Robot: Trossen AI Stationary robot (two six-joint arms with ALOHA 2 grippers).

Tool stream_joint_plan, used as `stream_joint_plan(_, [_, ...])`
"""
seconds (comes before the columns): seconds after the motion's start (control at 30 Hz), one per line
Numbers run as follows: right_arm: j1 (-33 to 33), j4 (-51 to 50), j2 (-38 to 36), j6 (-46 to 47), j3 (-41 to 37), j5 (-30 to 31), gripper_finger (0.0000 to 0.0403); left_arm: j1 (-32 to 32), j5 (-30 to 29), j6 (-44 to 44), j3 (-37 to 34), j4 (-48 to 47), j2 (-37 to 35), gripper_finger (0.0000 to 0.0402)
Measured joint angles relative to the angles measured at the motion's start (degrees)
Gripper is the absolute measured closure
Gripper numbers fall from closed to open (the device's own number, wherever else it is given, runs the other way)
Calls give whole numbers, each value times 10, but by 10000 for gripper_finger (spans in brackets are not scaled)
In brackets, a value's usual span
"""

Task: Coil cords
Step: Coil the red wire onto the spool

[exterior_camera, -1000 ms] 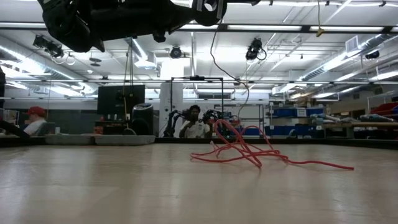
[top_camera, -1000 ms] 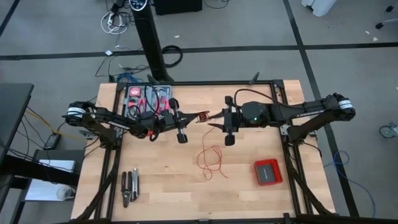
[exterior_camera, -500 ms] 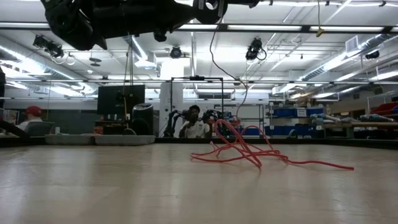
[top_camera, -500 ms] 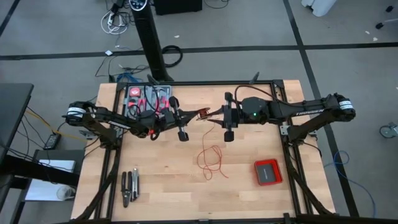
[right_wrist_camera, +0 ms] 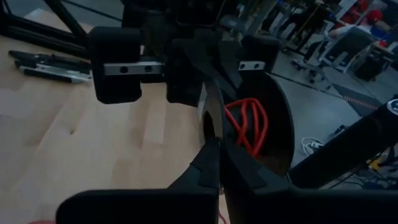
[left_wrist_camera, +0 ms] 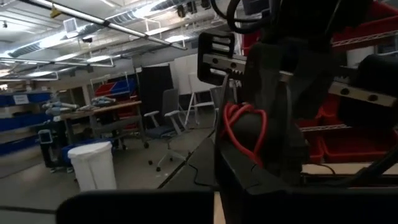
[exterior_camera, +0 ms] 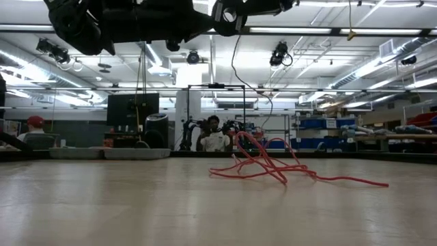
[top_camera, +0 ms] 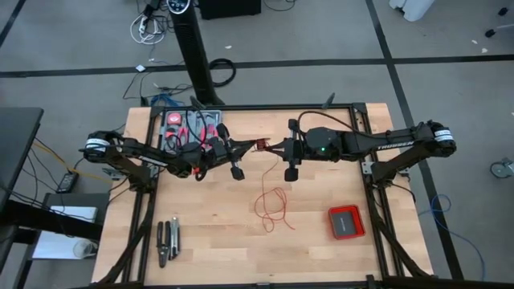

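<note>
Above the middle of the table [top_camera: 201, 241], my two grippers meet nose to nose, held high so the wire can hang free. My left gripper [top_camera: 243, 152] has its fingers pinched nearly together on the small black spool [top_camera: 259, 147], which already carries a few turns of red wire [top_camera: 273, 209]; I keep it raised so it stays put while the other hand works. My right gripper [top_camera: 275, 150] sits at three o'clock from the spool, fingers [right_wrist_camera: 214, 165] closed tight right beside the red turns [right_wrist_camera: 249, 127]. Whether they actually pinch the wire I cannot tell. Most of the wire lies as loose squiggly loops on the wood, toward six o'clock from my grippers, with the red box [top_camera: 346, 221] further off at four o'clock. I judge the winding barely begun.
</note>
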Motion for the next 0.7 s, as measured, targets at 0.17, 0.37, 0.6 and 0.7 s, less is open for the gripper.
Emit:
stream_joint_plan(0.17, [1, -6, -8, 4, -1, 7, 401, 0, 0, 0, 0, -11, -10, 334])
stream_joint_plan(0.37, [3, -21, -11, 5, -1, 21, 401, 1, 5, 6, -2, -50, -21, 264])
stream_joint_plan(0.6, [11, -17, -34, 16, -1, 28, 402, 1, 36, -27, -2, -111, -27, 249])
stream_joint_plan(0.7, [15, -3, -37, 16, 0, 28, 402, 1, 73, -43, -3, -111, -27, 249])
